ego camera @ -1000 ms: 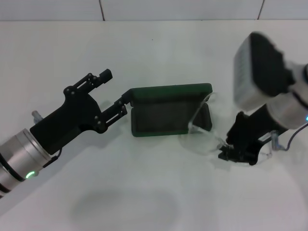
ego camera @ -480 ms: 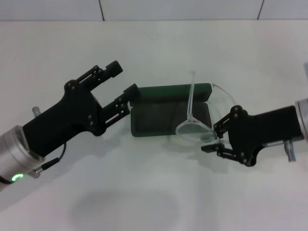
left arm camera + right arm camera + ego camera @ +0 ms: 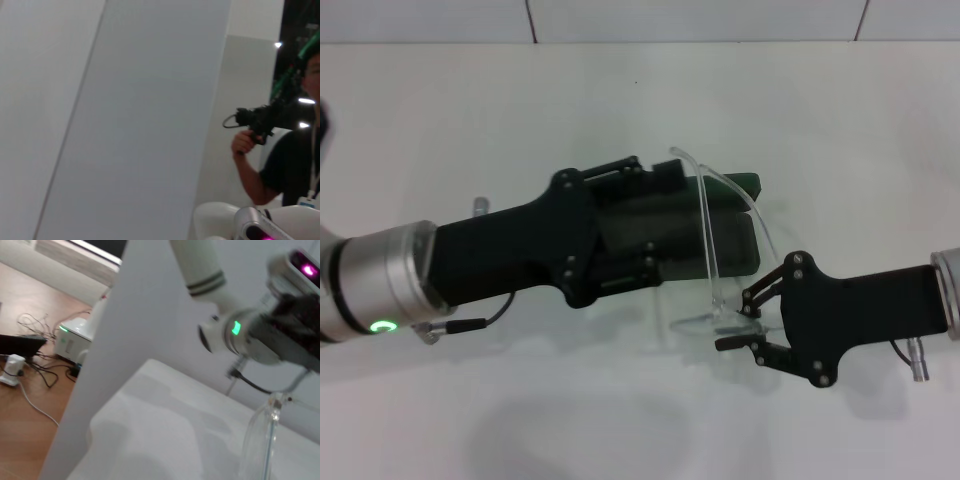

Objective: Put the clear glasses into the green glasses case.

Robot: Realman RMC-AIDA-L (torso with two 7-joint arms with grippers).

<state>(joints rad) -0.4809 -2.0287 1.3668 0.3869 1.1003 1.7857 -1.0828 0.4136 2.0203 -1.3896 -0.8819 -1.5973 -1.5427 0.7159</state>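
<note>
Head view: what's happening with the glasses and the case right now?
The right gripper is shut on the clear glasses, holding them tilted up at the right end of the green glasses case, one temple arm arching over it. The left gripper lies across the case, covering part of it. The glasses are not in the case yet.

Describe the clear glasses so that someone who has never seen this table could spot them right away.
On the white table, find the green glasses case near the middle, partly covered by the left gripper. The clear glasses stand at the case's right end, pinched by the right gripper. Their see-through, colourless frame sets them apart from the dark case and black grippers.
</note>
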